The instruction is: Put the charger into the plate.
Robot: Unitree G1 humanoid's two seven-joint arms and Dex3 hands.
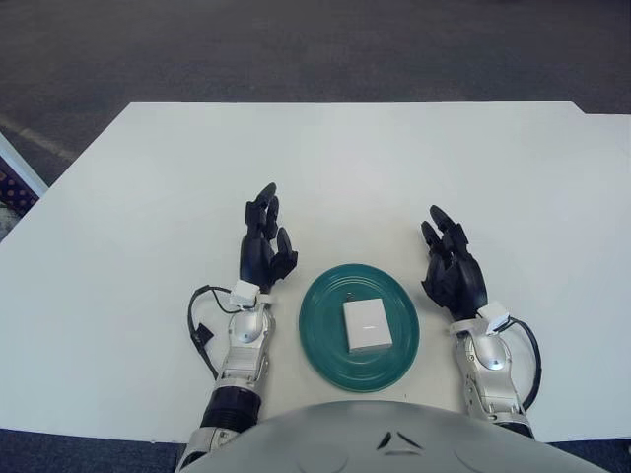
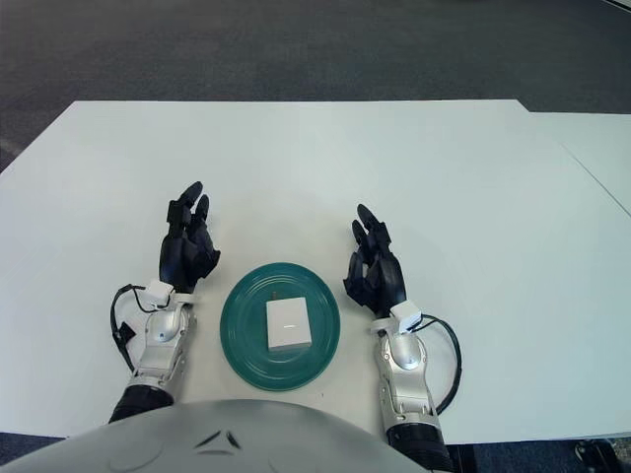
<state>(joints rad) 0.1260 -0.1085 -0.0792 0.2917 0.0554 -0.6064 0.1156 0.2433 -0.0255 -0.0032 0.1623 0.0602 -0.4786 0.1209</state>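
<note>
White charger point(image 1: 366, 326) lying flat in the middle of the green plate point(image 1: 320, 345), which sits on the white table point(image 1: 325, 168) close to its near edge. Left hand point(image 1: 264, 246) just left of the plate, right hand point(image 1: 452, 270) just right of it — both with fingers extended, holding nothing.

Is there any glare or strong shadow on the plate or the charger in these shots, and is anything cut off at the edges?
Left eye view: soft even light, no glare on the green plate, only a faint shadow beside the white charger. Right eye view: the same; the table is cut at the left edge, and the robot's body hides its near edge. Left robot hand and right robot hand flank the plate, casting weak shadows.
</note>
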